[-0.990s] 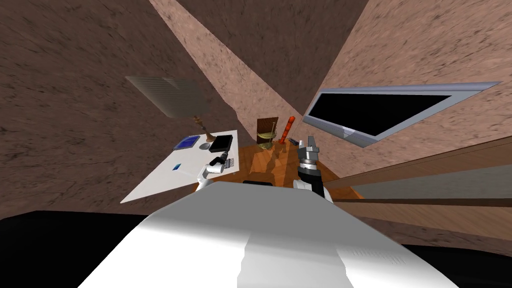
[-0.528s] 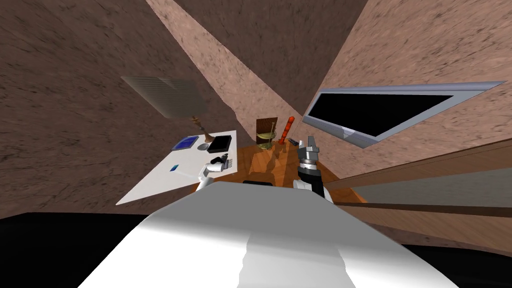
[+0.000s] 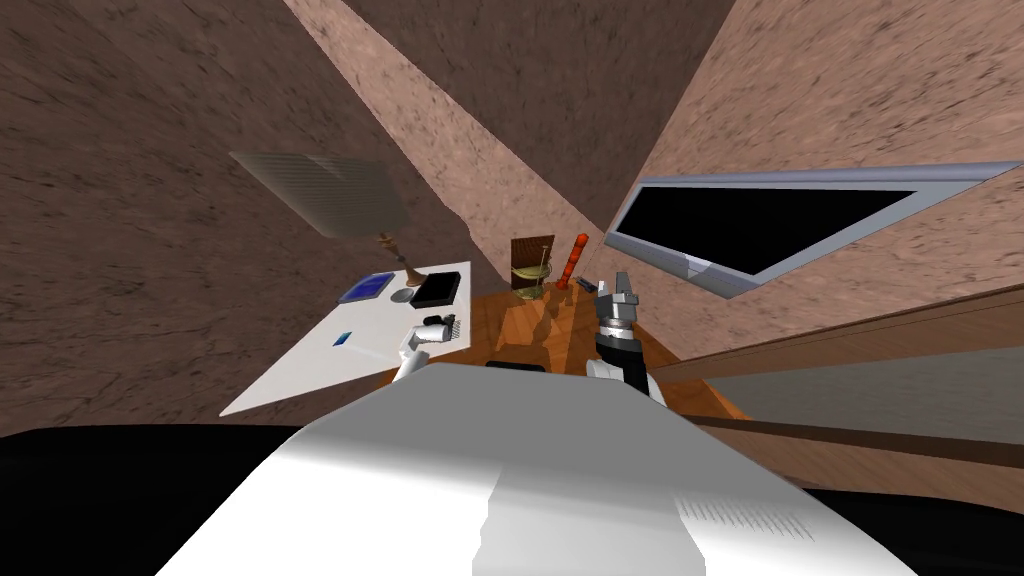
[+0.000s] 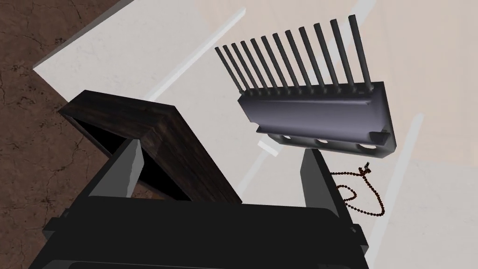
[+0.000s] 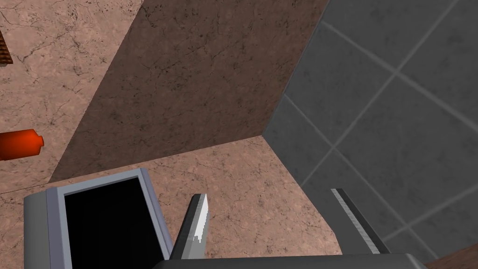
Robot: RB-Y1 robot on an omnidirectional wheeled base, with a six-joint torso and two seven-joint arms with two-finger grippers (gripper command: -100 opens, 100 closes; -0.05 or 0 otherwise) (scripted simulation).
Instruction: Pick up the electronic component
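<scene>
Since a second ago my head has swung, so the table (image 3: pixel 320 360) sits further left in frame. Left gripper (image 4: pixel 221 149) fingers stand spread, touching nothing. The component (image 4: pixel 322 114) lies just beyond them on the white tabletop, pins pointing away. A dark box (image 4: pixel 177 145) and beads (image 4: pixel 359 196) are partly hidden behind the fingers. The right gripper (image 5: pixel 270 194), right of centre in the head view, is spread and empty.

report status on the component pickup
Left gripper open, above the white table. Pinned electronic component just beyond it, not gripped. Dark wooden box beside one finger, beaded chain by the other. Right gripper open.
</scene>
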